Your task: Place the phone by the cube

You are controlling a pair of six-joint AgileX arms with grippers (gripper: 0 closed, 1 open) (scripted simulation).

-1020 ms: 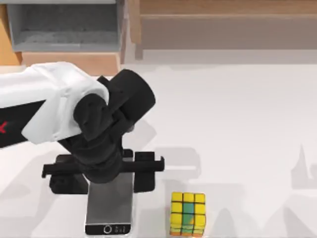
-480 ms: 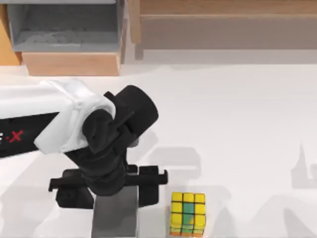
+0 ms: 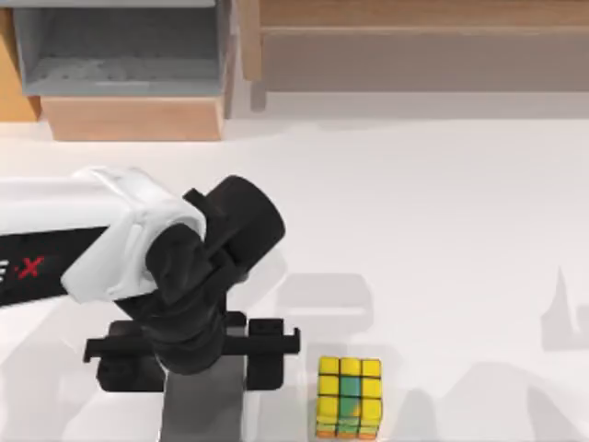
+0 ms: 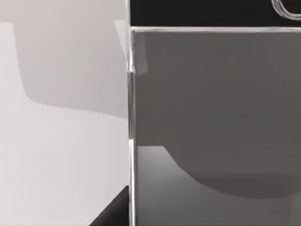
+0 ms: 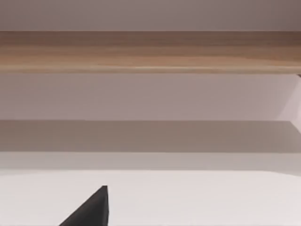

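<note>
Phone (image 3: 204, 405) lies flat at the near edge of the table (image 3: 433, 230), just left of the cube (image 3: 350, 397). Our left gripper (image 3: 193, 368) sits over its far end, fingers pinching its long sides (so it looks). We judge it stiff, thin and slick; those edges are the sound hold.

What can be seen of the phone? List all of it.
The phone is a flat, plain grey rectangular slab that looks smooth, lying at the near edge of the table in the top view, which cuts off its near end. The left gripper sits over its far end, a dark finger on each long side. The left wrist view shows its grey face, a thin bright edge and a black band at one end. The cube sits just to its right, apart from it.
</note>
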